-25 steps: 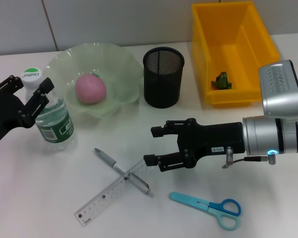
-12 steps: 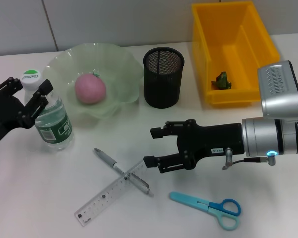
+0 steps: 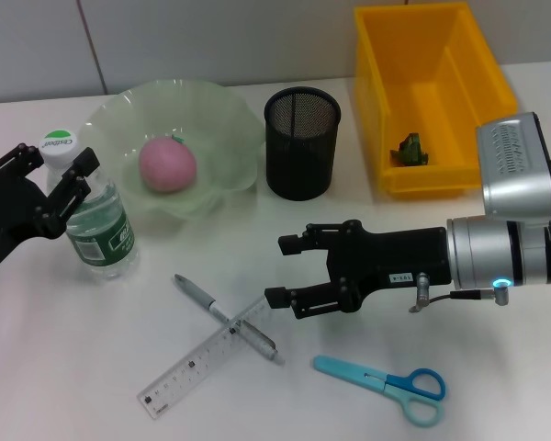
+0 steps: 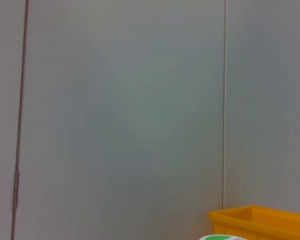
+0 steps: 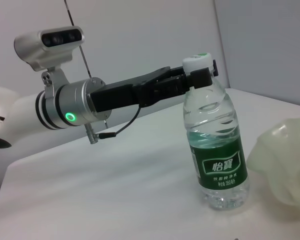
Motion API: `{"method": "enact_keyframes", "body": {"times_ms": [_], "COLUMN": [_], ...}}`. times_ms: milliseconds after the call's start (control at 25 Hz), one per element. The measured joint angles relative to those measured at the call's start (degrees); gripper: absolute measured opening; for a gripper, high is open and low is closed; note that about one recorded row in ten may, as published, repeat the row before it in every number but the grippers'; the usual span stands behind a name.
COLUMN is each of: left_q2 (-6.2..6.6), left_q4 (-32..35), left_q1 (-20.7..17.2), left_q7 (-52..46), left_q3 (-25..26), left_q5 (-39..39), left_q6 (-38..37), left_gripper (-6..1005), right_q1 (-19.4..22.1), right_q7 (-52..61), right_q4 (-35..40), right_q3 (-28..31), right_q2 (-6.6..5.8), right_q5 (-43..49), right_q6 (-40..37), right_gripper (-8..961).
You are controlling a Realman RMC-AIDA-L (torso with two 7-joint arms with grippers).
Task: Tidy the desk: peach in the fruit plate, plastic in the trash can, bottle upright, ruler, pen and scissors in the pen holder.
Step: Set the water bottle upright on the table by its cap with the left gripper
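Observation:
The clear water bottle [image 3: 99, 220] stands upright at the table's left, its white-green cap [image 3: 58, 142] between the fingers of my left gripper [image 3: 55, 163], which is closed around the neck. In the right wrist view the bottle [image 5: 217, 145] stands with that left gripper [image 5: 202, 75] at its cap. A pink peach [image 3: 168, 165] lies in the pale green plate [image 3: 230, 124]. Pen [image 3: 225, 318] and clear ruler [image 3: 202, 358] lie crossed, blue scissors [image 3: 381, 384] to their right. My right gripper [image 3: 283, 272] hovers open just right of the pen. A green plastic piece [image 3: 410, 150] lies in the yellow bin [image 3: 372, 87].
The black mesh pen holder [image 3: 301, 142] stands between plate and bin. In the left wrist view only the wall, a corner of the yellow bin [image 4: 262, 220] and the bottle cap's edge [image 4: 220, 238] show.
The bottle still stands in the same place between the left gripper's fingers. The right arm has not moved.

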State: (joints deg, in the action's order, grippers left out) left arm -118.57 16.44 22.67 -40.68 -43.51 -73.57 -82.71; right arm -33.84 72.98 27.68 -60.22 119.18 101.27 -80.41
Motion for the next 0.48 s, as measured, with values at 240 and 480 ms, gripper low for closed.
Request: {"method": "enact_keyframes", "body": {"times_ms": [240, 480], "left_q2": [0.0, 0.0], "left_q4": [0.0, 0.0], "left_q1": [0.04, 0.08], "left_q7": [-0.01, -0.01], "left_q3": [0.0, 0.0], "left_q5": [0.0, 0.0], "left_q6": [0.01, 0.01], "left_gripper": [438, 438], "right_q1": [0.0, 0.0], "right_q7": [-0.14, -0.18], "right_q4": [0.04, 0.02], "right_q3": [0.04, -0.06], "right_q2": [0.0, 0.0], "right_q5": [-0.02, -0.03], "right_q6": [0.02, 0.05], "right_gripper": [818, 818]}}
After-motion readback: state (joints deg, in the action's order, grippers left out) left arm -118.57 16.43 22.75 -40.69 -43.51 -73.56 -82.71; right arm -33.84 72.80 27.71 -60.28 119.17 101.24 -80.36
